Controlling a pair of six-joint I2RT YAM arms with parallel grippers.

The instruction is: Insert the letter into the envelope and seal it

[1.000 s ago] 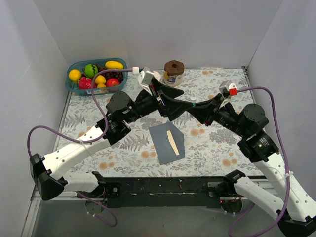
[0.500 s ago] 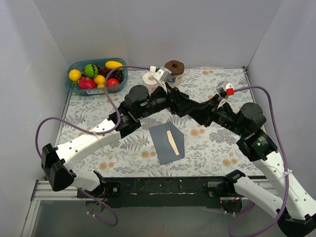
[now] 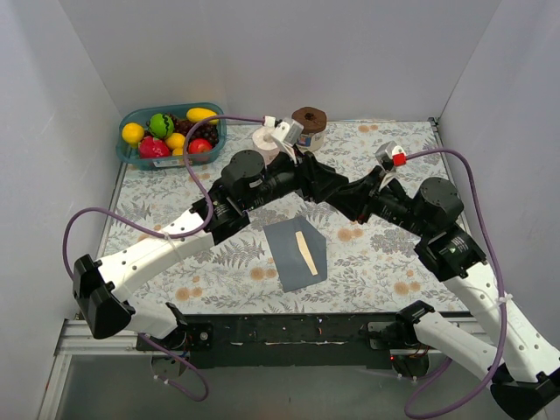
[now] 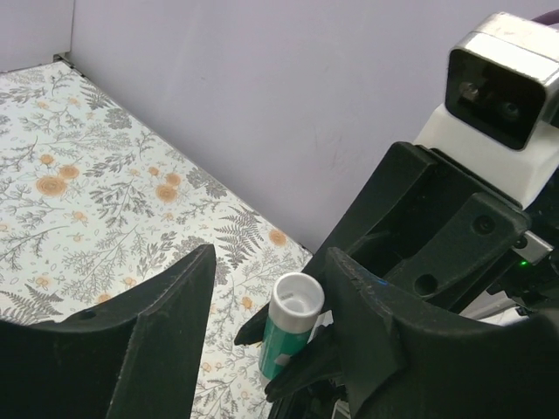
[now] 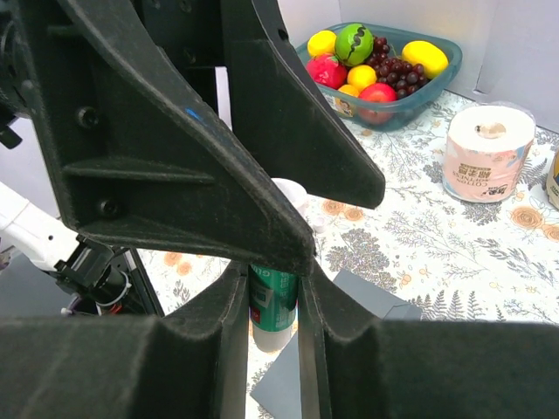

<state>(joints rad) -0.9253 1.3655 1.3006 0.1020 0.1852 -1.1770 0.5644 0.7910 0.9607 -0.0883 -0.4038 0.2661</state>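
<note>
The dark grey envelope (image 3: 290, 255) lies flat on the patterned table in front of both arms, and a narrow cream-tan strip of the letter (image 3: 304, 252) shows on it. Above it the two grippers meet in mid-air. My right gripper (image 5: 272, 288) is shut on a green glue stick (image 5: 273, 301) and holds it upright over the envelope (image 5: 376, 301). My left gripper (image 4: 269, 255) is open, one finger on each side of the white top of the glue stick (image 4: 293, 336), with a gap showing on the left side. In the top view the left gripper (image 3: 337, 185) and right gripper (image 3: 352, 196) overlap.
At the back left stands a blue tub of toy fruit (image 3: 125, 150), seen also in the right wrist view as the tub (image 5: 410, 109). A toilet roll (image 3: 263, 140) and a brown-lidded jar (image 3: 308, 127) stand by the back wall. White walls close three sides.
My left arm shifted slightly right, close beside the right gripper, and its jaws narrowed around the glue stick's top. The right gripper shifted slightly left, still holding the stick.
</note>
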